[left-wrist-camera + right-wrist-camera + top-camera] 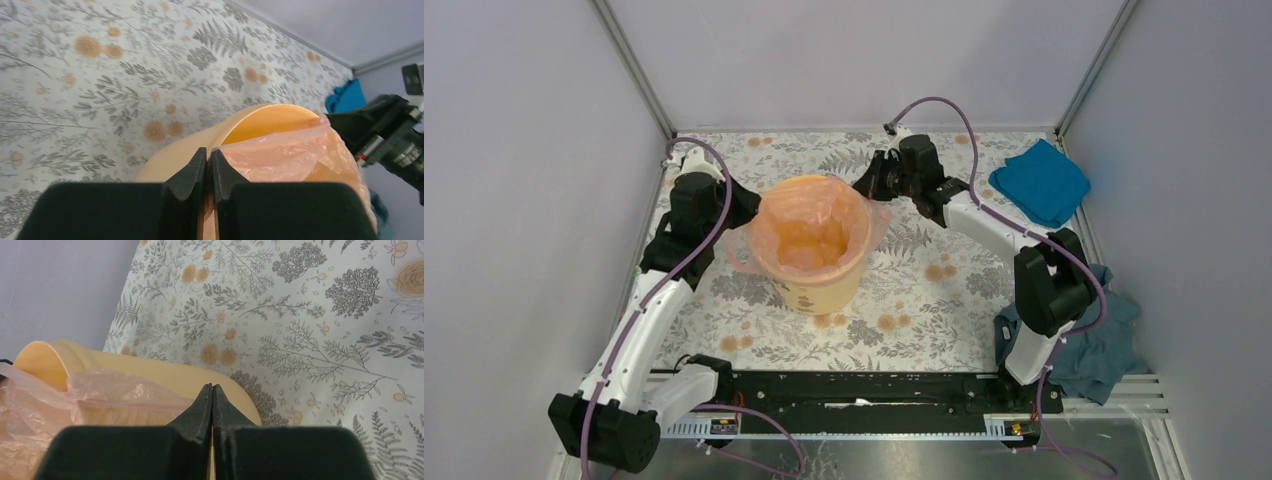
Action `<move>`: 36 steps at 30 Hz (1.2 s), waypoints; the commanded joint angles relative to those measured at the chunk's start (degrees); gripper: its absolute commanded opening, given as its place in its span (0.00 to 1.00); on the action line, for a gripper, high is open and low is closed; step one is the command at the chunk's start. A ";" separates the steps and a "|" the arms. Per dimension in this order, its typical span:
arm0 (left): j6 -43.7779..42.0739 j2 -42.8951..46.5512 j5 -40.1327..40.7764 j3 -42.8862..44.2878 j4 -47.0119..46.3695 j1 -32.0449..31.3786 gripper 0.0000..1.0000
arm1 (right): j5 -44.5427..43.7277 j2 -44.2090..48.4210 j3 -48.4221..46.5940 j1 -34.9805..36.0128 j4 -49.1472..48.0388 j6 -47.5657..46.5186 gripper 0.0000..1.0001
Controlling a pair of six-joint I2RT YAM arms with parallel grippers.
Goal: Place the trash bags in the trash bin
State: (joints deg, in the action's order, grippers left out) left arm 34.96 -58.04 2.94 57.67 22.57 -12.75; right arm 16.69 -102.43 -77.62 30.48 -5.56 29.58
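Observation:
The yellow-orange trash bin (pixel 824 290) stands upright in the middle of the table. The pale pink trash bag (pixel 809 225) sits inside it, with its edges draped over the rim on the left and right. My left gripper (pixel 746 212) is at the bin's left rim. In the left wrist view it (pixel 208 159) is shut on a fold of the bag (pixel 285 152) beside the bin's rim (pixel 260 112). My right gripper (pixel 871 185) is at the far right rim. In the right wrist view it (pixel 212 392) is shut on the bag's edge (pixel 120 390) over the bin's wall (pixel 165 375).
A bright blue folded cloth (pixel 1041 182) lies at the back right. A dark teal cloth (pixel 1109 345) lies at the right by the right arm's base. Grey walls close in the table on three sides. A black rail (pixel 854 392) runs along the near edge.

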 commanded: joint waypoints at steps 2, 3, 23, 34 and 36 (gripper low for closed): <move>0.33 4.44 -10.76 -1.85 1.01 0.67 0.10 | 0.89 7.88 0.83 -0.29 -3.05 0.68 0.00; 0.23 4.84 -10.82 -1.86 1.41 0.83 0.10 | 0.79 8.02 0.16 -0.25 -3.01 0.56 0.00; 6.55 12.90 -13.19 -10.88 -5.17 3.96 0.23 | -7.43 2.73 2.10 -1.33 -3.57 6.29 0.00; 3.30 17.10 -10.25 -9.64 2.98 4.05 0.48 | -5.52 4.68 3.20 -1.55 -3.54 4.33 0.00; 3.55 17.07 -8.88 -9.62 3.36 4.08 0.39 | -4.60 4.76 3.01 -1.52 -3.95 4.52 0.00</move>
State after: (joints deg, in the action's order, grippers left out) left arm 39.64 -42.50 -8.51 46.85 25.52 -8.86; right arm 11.62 -100.88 -73.71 29.50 -6.85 34.85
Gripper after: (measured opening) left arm 0.454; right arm 0.011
